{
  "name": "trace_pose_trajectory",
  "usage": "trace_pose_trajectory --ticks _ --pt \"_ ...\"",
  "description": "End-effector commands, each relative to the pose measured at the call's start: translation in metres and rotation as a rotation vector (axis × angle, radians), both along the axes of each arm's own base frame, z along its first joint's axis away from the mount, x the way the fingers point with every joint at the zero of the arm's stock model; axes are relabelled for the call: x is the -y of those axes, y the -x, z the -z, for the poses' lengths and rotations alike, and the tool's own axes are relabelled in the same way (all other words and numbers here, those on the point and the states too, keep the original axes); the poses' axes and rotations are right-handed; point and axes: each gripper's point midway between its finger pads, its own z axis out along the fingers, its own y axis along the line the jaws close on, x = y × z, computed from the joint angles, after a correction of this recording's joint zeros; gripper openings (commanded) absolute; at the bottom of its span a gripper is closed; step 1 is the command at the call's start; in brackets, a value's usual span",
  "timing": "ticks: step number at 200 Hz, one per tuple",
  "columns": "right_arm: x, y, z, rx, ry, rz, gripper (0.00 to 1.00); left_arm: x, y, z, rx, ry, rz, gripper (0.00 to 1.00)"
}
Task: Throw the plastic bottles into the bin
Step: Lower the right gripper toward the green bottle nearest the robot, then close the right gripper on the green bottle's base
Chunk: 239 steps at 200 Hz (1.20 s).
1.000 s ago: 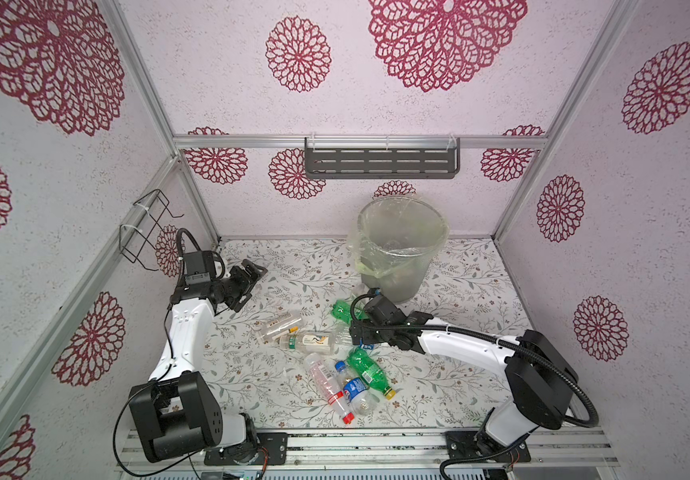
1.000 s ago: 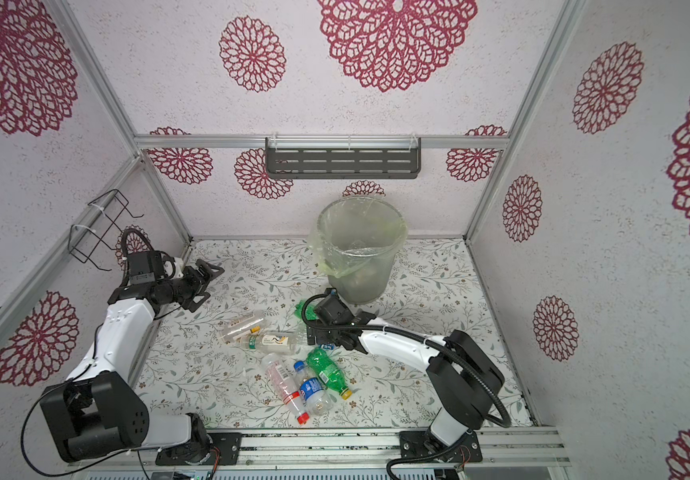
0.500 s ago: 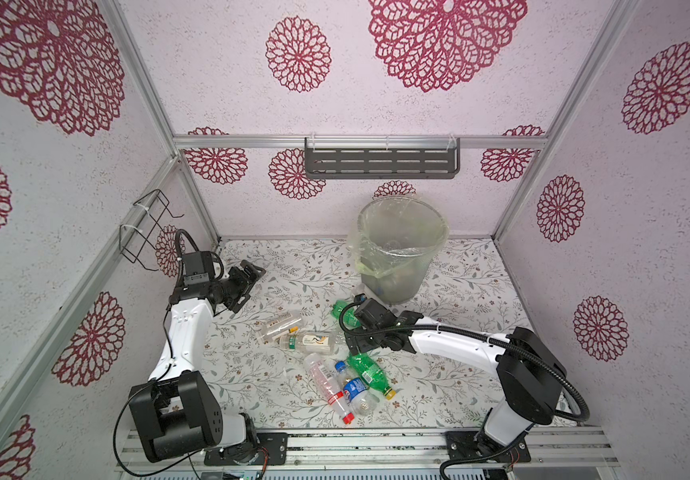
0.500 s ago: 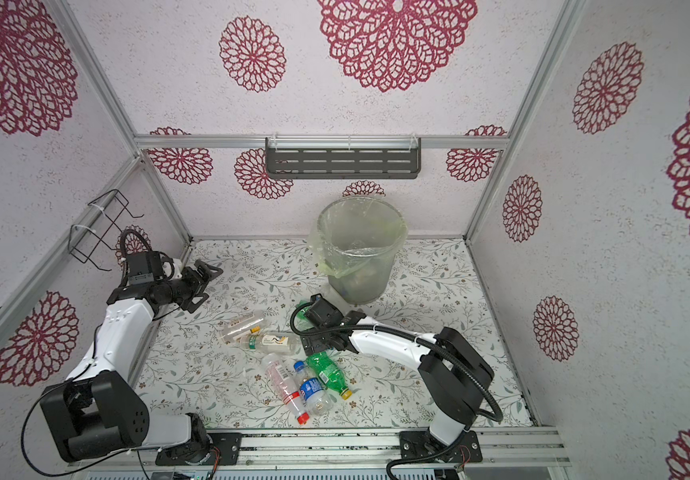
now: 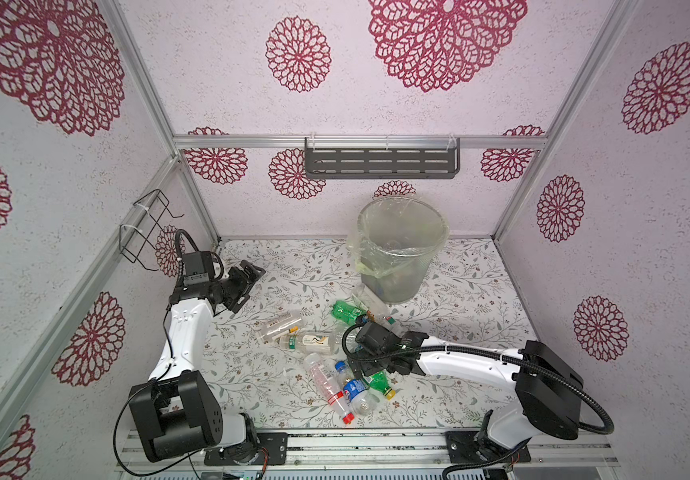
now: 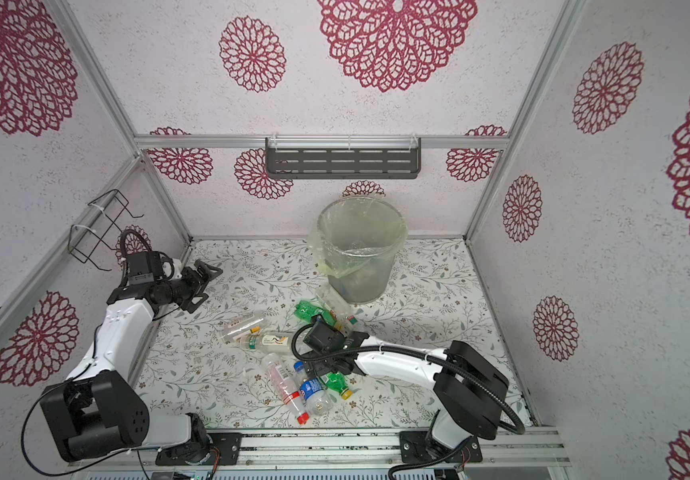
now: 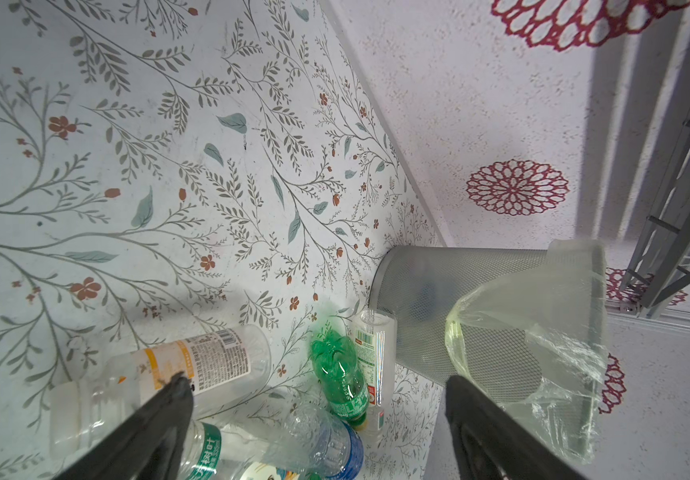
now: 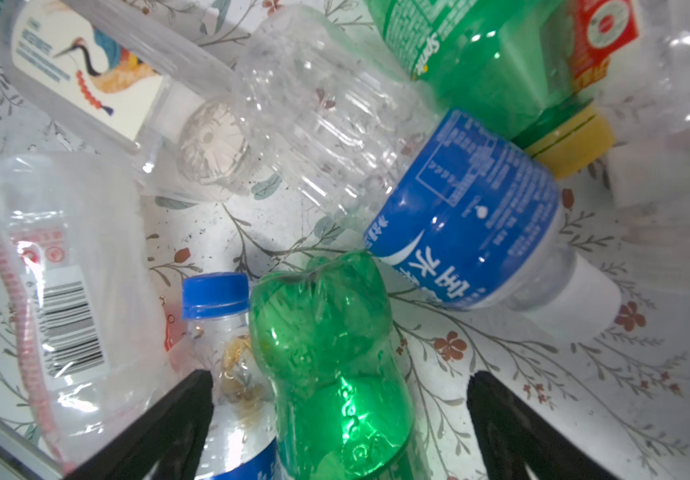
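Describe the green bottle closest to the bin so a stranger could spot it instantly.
Find the tall wire-mesh bin at the back of the floral table. Just in front of its base lies the green bottle. Its neighbour is clear; the other green bottle lies farther forward, by the right gripper.

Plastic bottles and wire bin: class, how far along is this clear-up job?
Done: dim shapes, likely bottles, show through the grey wire-mesh bin with its yellowish bag. In hand: nothing; the open right hand hovers over a green plastic bottle, the open left hand hangs aside, empty. Left: at least eight plastic bottles lie on the floral table.
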Motion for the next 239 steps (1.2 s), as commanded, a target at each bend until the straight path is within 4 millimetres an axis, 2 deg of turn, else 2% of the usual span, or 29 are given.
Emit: trace_pose_trajectory --ticks 1,29,63,117,239 --pt "0.009 -0.001 -0.002 0.025 0.02 0.047 0.98 -0.003 0.002 0.006 -0.01 -0.008 0.005 0.97" --pt "0.019 -0.001 0.002 0.034 0.027 0.077 0.96 -0.004 0.003 0.006 -0.014 -0.016 -0.002 0.97" --pt "0.023 0.001 0.004 0.038 0.011 0.087 0.95 -0.007 0.003 0.002 0.0 -0.04 -0.016 0.97" --pt "0.03 0.002 0.012 0.055 0.027 0.077 0.91 -0.008 0.003 0.007 -0.015 -0.036 -0.017 0.97" --pt "0.03 0.01 0.035 0.026 0.054 0.014 0.62 -0.01 0.003 0.011 -0.03 -0.045 -0.023 0.97"
